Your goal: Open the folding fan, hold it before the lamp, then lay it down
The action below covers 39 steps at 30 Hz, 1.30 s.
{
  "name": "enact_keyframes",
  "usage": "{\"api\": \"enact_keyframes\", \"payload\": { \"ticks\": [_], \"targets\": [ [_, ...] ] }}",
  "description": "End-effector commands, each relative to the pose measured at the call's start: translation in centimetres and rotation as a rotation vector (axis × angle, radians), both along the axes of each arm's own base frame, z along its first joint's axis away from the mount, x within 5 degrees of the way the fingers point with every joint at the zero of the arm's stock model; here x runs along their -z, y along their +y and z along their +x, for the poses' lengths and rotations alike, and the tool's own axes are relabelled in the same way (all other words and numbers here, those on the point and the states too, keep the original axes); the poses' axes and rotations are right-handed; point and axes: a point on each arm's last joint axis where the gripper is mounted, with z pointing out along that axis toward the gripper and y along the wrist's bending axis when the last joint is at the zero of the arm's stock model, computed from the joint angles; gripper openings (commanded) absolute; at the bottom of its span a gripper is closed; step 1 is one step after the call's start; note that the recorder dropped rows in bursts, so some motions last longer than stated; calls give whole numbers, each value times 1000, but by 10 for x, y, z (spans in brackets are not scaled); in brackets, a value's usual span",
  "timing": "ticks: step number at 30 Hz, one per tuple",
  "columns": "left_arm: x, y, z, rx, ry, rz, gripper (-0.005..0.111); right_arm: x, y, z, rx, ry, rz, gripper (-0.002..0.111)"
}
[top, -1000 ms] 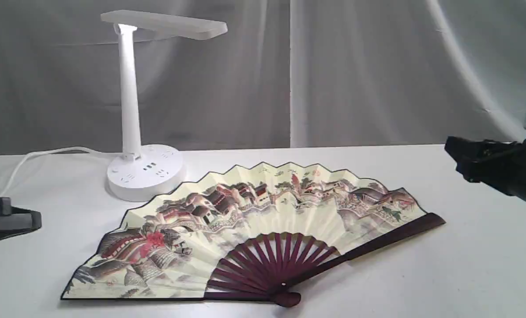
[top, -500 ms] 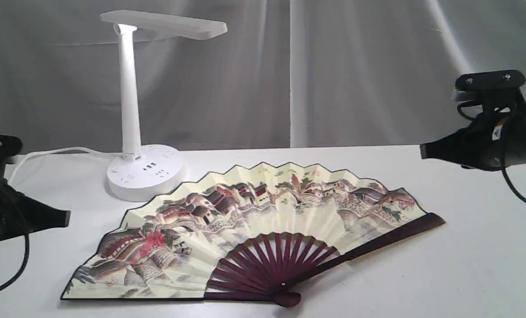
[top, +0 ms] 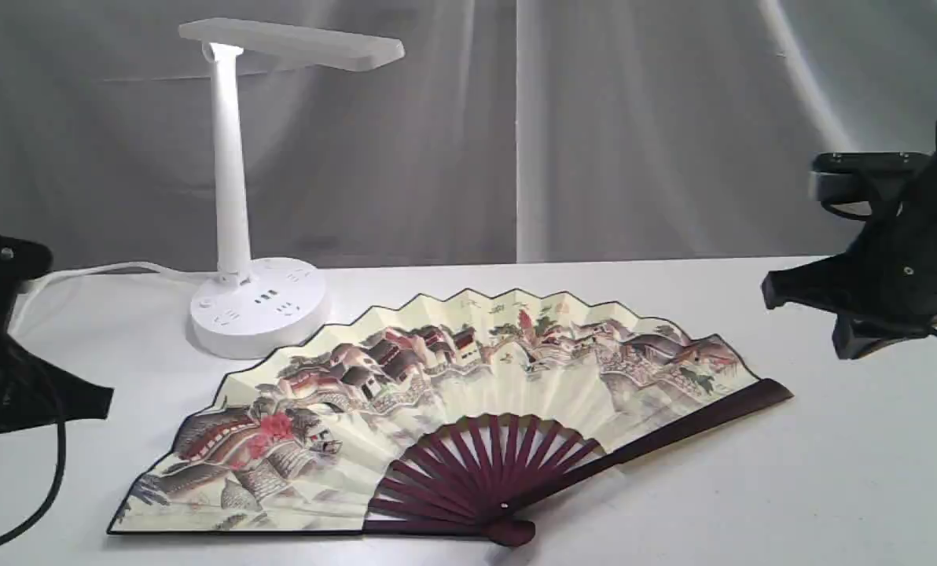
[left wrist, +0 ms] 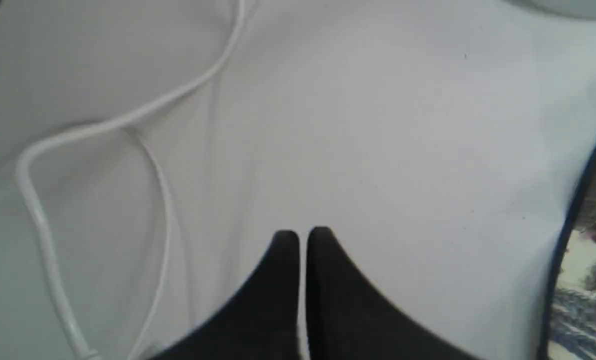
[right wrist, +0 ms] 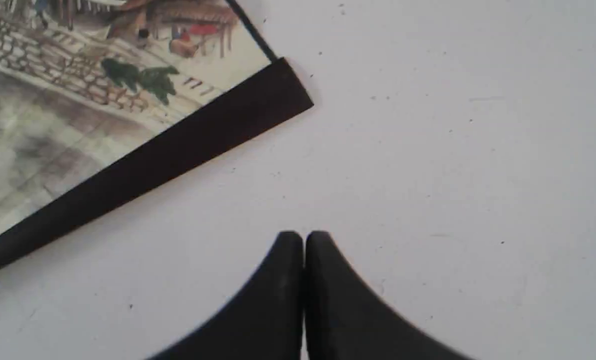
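Two closed, empty hands, left hand [top: 109, 401] and right hand [top: 767, 291], flank the cream paper folding fan [top: 476, 377] spread flat on a white tabletop [top: 830, 487] near the white plastic desk lamp [top: 231, 157], grey curtain [top: 633, 134] behind.

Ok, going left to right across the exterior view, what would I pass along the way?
left end effector → lamp → folding fan → right end effector
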Motion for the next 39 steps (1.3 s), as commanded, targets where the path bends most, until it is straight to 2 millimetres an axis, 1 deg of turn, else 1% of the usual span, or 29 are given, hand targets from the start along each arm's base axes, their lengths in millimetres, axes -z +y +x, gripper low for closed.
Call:
{"api": "enact_keyframes", "payload": {
  "ticks": [1,4,7,11,13,14,15,16,18,20,21,22,25,27,28,29,30,32,33,34,35,37,38,39],
  "targets": [
    [-17,-24,-12,56,-47,21,0,5,3,-5,-39,-1,16,0],
    [-20,-47,-18,135,-55,17,0,11,4,-7,-43,-11,16,0],
    [-17,-62,-22,242,-18,77,0,16,4,-7,-57,-26,11,0],
    [-20,-79,-15,532,-51,210,0,18,5,-7,-73,-49,21,0],
    [-21,-88,-14,673,-64,243,0,19,7,-7,-95,-50,36,0],
    [-20,-94,-15,724,-65,208,0,20,8,-7,-105,-53,45,0],
    [-20,-96,-15,732,-68,172,0,20,9,-7,-114,-54,47,0],
    [-21,-101,-15,716,-72,68,0,20,9,-7,-114,-57,48,0],
    [-20,-103,-17,627,-70,-110,0,20,9,-6,-109,-72,53,0],
    [-16,-104,-20,501,-44,-300,0,19,10,-4,-99,-88,67,0],
    [-15,-105,-21,484,-30,-335,0,19,10,-4,-94,-92,73,0],
    [-15,-107,-21,515,-26,-327,0,19,10,-4,-93,-92,75,0],
    [-12,-121,-28,675,4,-360,0,18,13,-3,-101,-101,103,0],
    [-14,-135,-35,926,12,-333,0,18,15,-3,-109,-105,120,0],
    [-15,-142,-39,1094,12,-260,0,18,16,-3,-118,-108,127,0],
    [-17,-147,-42,1211,6,-221,0,17,16,-3,-123,-110,134,0],
    [-19,-151,-45,1292,5,-168,0,17,17,-3,-126,-112,144,0],
    [-18,-154,-47,1360,10,-33,0,17,18,-3,-130,-114,148,0],
    [-17,-154,-46,1349,10,28,0,17,18,-3,-129,-114,151,0],
    [-16,-152,-44,1257,5,56,0,17,18,-3,-129,-114,151,0],
    [-17,-147,-39,1114,-16,68,0,17,18,-3,-129,-114,151,0],
    [-14,-124,-28,787,-42,120,0,17,18,-3,-130,-112,151,0],
    [-11,-108,-24,618,-11,187,0,17,18,-3,-129,-112,152,0],
    [-6,-94,-23,489,54,245,0,17,18,-3,-127,-112,155,0]
  ]
}}
